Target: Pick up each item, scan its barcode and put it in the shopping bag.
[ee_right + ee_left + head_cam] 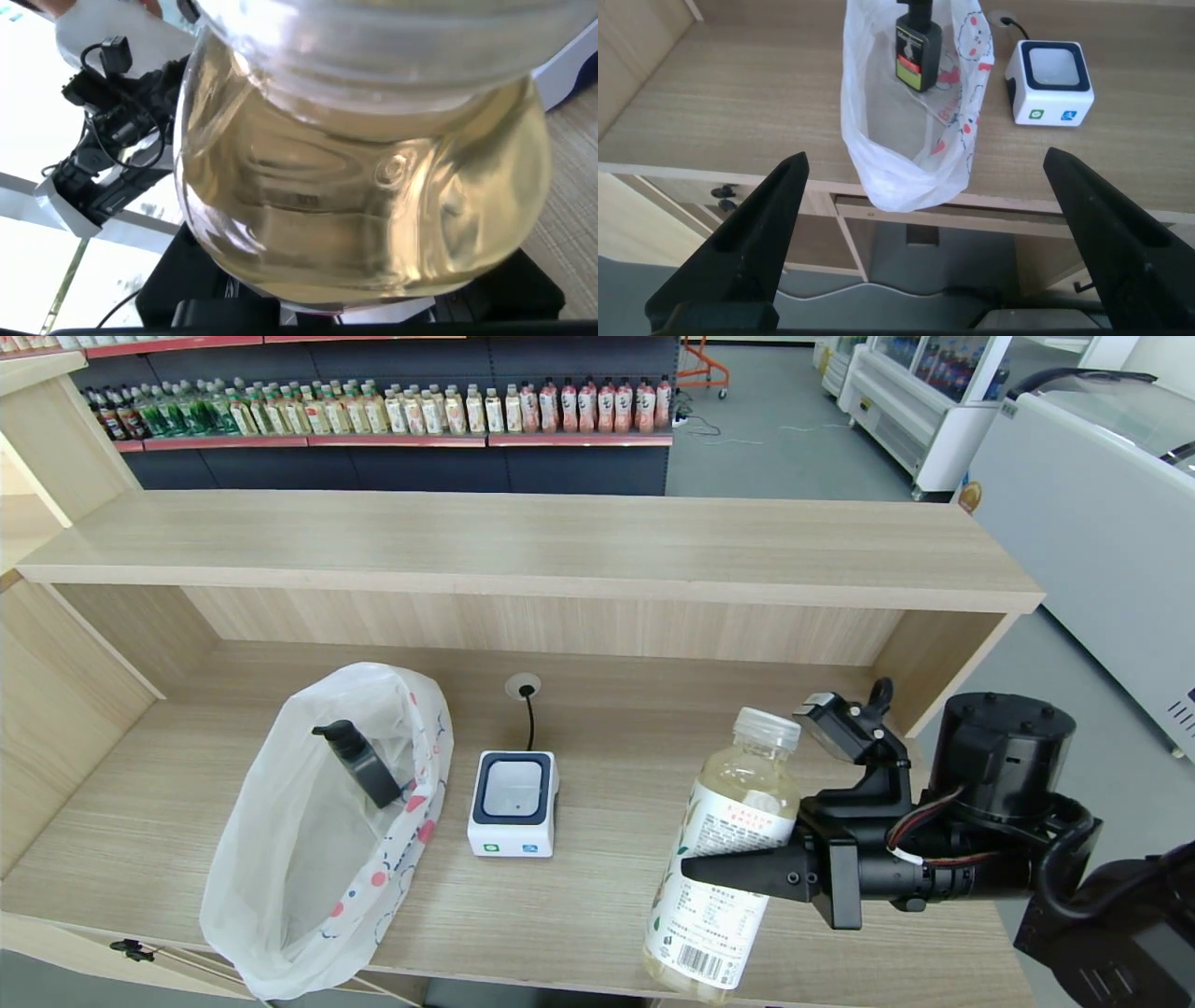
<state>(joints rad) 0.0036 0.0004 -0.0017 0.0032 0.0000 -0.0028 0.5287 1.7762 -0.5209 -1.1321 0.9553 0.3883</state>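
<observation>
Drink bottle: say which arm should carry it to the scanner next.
Right. The right gripper holds the bottle, just right of the scanner; the left gripper is open and empty, off by the bag.

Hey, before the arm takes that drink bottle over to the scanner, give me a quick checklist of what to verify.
1. Bottle clamped in right gripper: ok.
2. Barcode turned toward scanner: not ok. It faces the head camera, off to the scanner's side.
3. Scanner window uncovered: ok.
4. Shopping bag mouth open: ok, pump bottle already inside.
5. Left gripper out of the way: ok, open, off the counter's front edge.
</observation>
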